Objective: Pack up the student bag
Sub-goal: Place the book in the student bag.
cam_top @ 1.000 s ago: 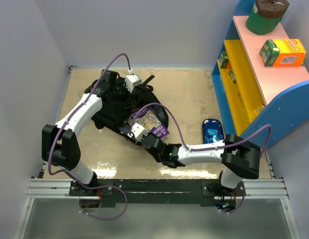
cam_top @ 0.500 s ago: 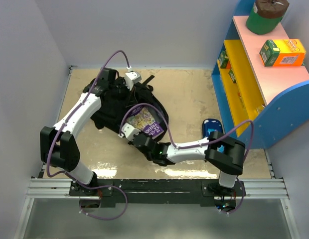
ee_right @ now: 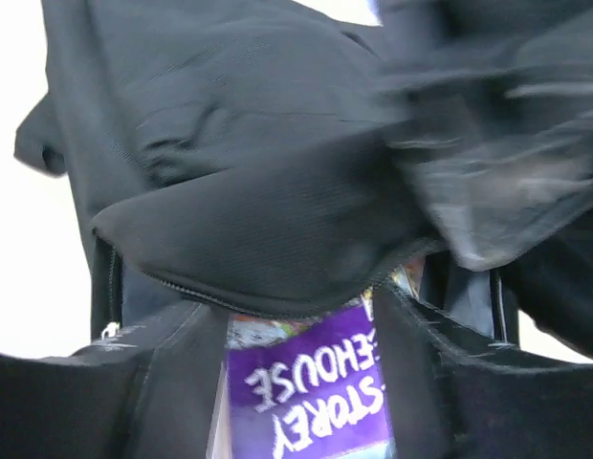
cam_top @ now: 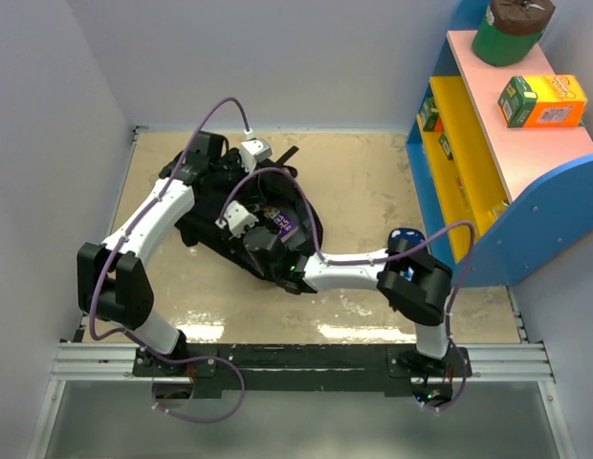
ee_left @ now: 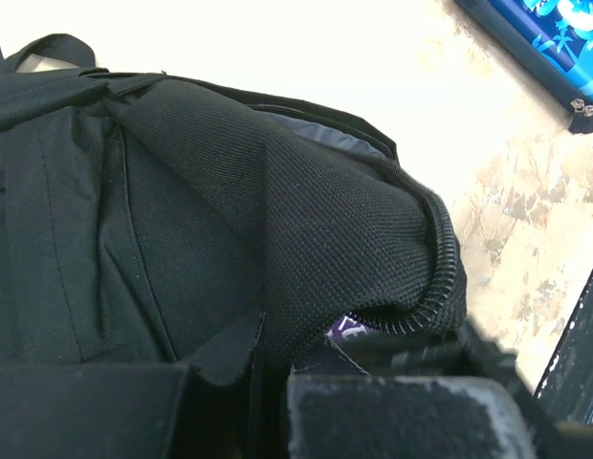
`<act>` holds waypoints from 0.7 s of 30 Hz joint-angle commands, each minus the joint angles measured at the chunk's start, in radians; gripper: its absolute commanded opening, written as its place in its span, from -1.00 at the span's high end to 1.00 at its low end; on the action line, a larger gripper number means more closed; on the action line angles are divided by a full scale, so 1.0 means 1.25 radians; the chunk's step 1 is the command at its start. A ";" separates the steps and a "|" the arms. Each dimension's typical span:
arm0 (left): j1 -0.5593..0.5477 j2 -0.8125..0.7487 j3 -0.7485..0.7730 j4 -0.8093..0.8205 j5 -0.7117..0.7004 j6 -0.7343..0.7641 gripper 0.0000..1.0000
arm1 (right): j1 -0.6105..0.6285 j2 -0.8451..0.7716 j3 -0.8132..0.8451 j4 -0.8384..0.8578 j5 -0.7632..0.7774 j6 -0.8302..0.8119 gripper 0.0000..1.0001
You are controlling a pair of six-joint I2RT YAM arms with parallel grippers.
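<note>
The student bag (cam_top: 206, 215) is a black backpack lying at the table's left-centre. My left gripper (cam_top: 234, 170) is shut on the fabric at its top edge and holds the mouth up. In the left wrist view, black weave (ee_left: 182, 191) is pinched between the jaws (ee_left: 268, 392). A purple storybook (cam_top: 283, 226) sits partly inside the opening, under the zipper flap (ee_right: 258, 239). My right gripper (cam_top: 261, 229) is at the bag's mouth. In the right wrist view its fingers (ee_right: 172, 382) stand apart on either side of the book (ee_right: 311, 392), open.
A blue pencil case (cam_top: 404, 241) lies to the right, partly behind my right arm, and also shows in the left wrist view (ee_left: 555, 29). A blue, yellow and pink shelf unit (cam_top: 488, 163) lines the right side, holding a green pot (cam_top: 512, 29) and an orange box (cam_top: 543, 100).
My right arm has reached up and left, carrying the book deeper into the bag, and its jaws have parted. The left gripper has kept its hold on the bag.
</note>
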 commanded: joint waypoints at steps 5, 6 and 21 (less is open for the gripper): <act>-0.006 -0.010 -0.003 0.008 0.037 -0.004 0.99 | -0.016 -0.262 -0.167 -0.027 -0.053 0.354 0.07; -0.007 -0.010 -0.002 0.008 0.037 -0.004 0.99 | -0.023 -0.277 -0.193 -0.038 -0.048 0.381 0.29; -0.006 -0.023 0.006 0.008 0.045 -0.005 0.98 | -0.117 -0.201 -0.264 -0.130 -0.070 0.598 1.00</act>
